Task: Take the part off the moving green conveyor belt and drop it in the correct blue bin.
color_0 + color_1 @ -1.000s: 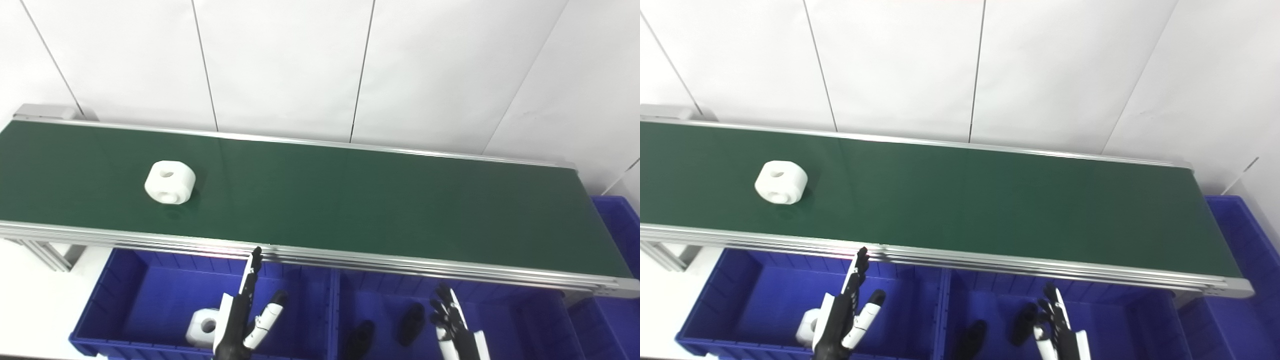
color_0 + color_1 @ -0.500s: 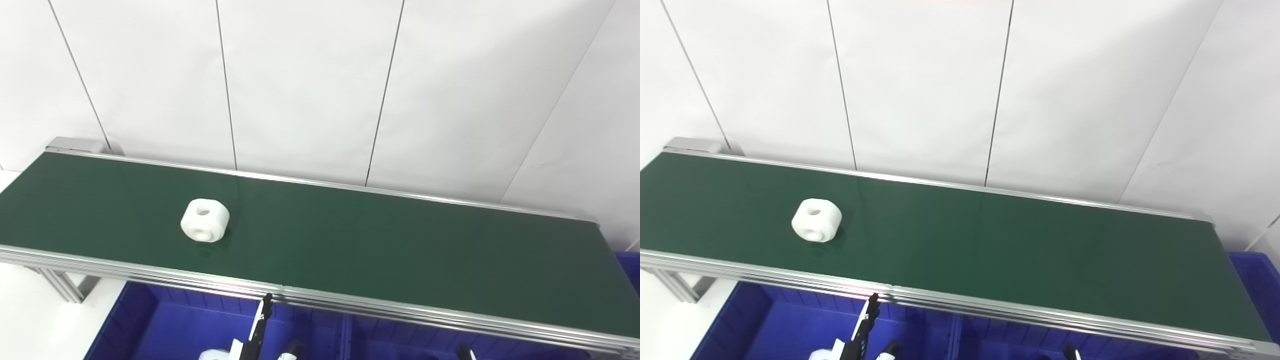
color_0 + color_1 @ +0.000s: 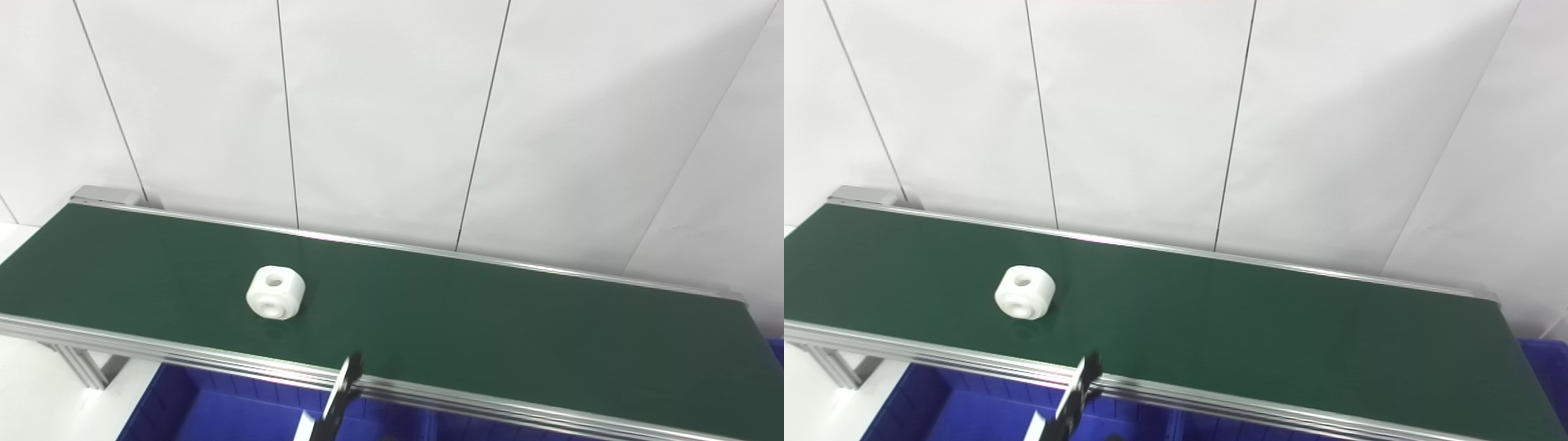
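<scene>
A white chunky part (image 3: 275, 293) with a round hole on top and another in its front face lies on the green conveyor belt (image 3: 490, 312), left of the belt's middle. Only one outstretched dark finger of my left hand (image 3: 340, 397) shows, rising from the bottom edge to the belt's front rail. It is to the right of the part and nearer to me, and it touches nothing. The rest of that hand is cut off by the picture's edge. My right hand is out of view.
Below the belt's front rail (image 3: 184, 355), blue bins (image 3: 202, 410) run along the bottom edge, with only their rear parts in view. Another blue bin's corner (image 3: 1543, 358) peeks out past the belt's right end. A white panelled wall stands behind the belt.
The camera has tilted up, so the bins and my left hand have partly slid out of the picture, and my right hand wholly. The white part has travelled right along the belt. My left finger now reaches the front rail further right.
</scene>
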Available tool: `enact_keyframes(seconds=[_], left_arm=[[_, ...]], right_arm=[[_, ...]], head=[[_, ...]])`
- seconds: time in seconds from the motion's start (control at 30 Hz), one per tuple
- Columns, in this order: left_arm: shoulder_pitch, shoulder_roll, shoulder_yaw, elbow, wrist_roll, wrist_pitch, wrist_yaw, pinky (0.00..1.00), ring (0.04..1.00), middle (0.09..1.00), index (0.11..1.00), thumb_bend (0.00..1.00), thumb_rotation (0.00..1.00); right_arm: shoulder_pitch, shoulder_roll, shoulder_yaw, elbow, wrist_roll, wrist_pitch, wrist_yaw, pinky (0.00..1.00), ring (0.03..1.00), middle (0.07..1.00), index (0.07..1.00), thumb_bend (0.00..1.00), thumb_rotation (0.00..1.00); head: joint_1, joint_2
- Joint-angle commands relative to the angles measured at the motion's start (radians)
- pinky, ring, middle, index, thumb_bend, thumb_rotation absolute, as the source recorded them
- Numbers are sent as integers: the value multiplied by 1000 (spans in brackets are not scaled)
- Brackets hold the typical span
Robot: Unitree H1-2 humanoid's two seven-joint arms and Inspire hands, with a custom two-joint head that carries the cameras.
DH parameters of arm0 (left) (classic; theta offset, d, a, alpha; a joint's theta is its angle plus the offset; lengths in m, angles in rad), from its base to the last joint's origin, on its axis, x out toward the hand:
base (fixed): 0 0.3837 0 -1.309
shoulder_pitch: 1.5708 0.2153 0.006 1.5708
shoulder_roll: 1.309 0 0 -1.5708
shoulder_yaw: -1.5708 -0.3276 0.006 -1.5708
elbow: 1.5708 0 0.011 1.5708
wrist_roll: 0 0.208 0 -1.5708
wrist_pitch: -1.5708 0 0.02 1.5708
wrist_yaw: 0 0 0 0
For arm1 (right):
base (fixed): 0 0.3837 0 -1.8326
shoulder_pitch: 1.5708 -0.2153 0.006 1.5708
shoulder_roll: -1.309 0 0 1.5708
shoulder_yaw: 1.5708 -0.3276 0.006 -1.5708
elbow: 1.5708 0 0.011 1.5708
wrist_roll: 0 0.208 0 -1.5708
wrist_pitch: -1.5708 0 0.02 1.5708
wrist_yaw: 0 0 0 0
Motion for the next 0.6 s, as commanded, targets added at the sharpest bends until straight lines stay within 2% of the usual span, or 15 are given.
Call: enact_keyframes(seconds=[0.0,0.07,0.1,0.2,0.27,0.3,0.33,0.37,0.47,0.57], left_arm=[[-65,10,6,-73,78,-31,24,716,875,923,959,764,614],[-104,13,35,-100,91,-21,-2,701,857,902,919,834,517],[-133,17,58,-109,117,-5,-11,655,831,881,875,868,505],[-230,40,118,-107,158,49,-54,624,813,863,841,909,509],[-292,61,144,-91,162,79,-95,666,831,876,844,909,496],[-317,73,152,-86,167,99,-118,713,848,889,854,898,491],[-342,85,158,-79,175,118,-143,811,878,914,877,874,493],[-367,98,161,-71,183,136,-166,851,893,925,887,861,492],[-444,140,163,-47,217,195,-236,917,930,957,919,823,492],[-513,172,159,0,247,223,-276,973,946,970,928,821,475]], right_arm=[[-4,1,1,-22,15,-59,1,912,928,966,981,808,1000],[-6,2,5,-22,10,-59,-2,910,925,967,983,826,1000],[-7,1,7,-21,6,-59,-3,908,923,968,986,833,1000],[-9,3,13,-20,-5,-59,-7,908,921,968,986,832,1000],[-10,5,15,-19,-9,-58,-9,901,922,969,986,834,1000],[-10,7,16,-20,-8,-58,-8,899,923,968,985,836,1000],[-10,8,16,-21,-4,-58,-6,891,924,966,981,845,1000],[-10,9,17,-22,-2,-58,-5,888,924,965,980,848,1000],[-9,9,20,-25,0,-58,-3,877,924,963,978,842,1000],[-8,8,23,-28,2,-58,-3,863,925,963,974,817,1000]], head=[[0,5],[-3,7],[-3,7],[-9,10],[-12,12],[-15,14],[-15,14],[-18,17],[-21,19],[-23,21]])
